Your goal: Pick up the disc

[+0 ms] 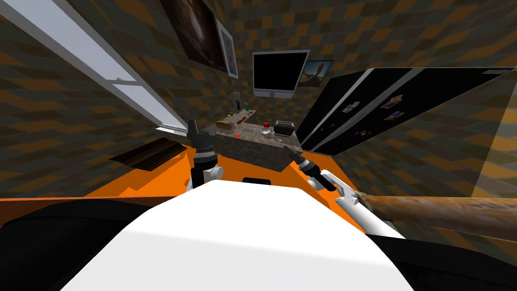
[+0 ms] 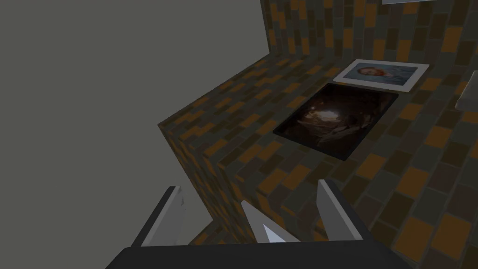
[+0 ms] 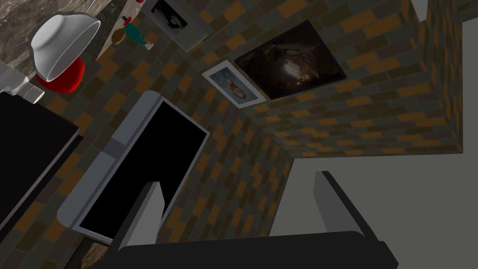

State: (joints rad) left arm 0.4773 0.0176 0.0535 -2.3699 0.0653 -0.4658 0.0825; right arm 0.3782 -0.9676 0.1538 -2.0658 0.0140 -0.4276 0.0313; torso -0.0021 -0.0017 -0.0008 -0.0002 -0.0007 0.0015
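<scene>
A stone-topped counter [image 1: 255,146] stands ahead of me across the orange floor. Several small things lie on it: a bread loaf [image 1: 225,124], a white bowl [image 1: 266,133], a red round thing [image 1: 266,124] and a small flat red piece [image 1: 237,135]. I cannot tell which of them is the disc. My left gripper [image 1: 192,124] is raised short of the counter's left end, and its fingers [image 2: 163,217] stand open and empty. My right gripper [image 1: 287,148] is held before the counter's right corner, open and empty [image 3: 235,205]. Beyond it, the right wrist view shows the white bowl [image 3: 63,42] and the red thing [image 3: 63,80].
A dark toaster [image 1: 284,128] sits at the counter's far right. A black fridge [image 1: 404,108] stands to the right, and a black screen [image 1: 277,73] hangs on the brick wall behind. A wooden tabletop edge [image 1: 454,212] lies close on my right. A window [image 1: 116,81] is on the left.
</scene>
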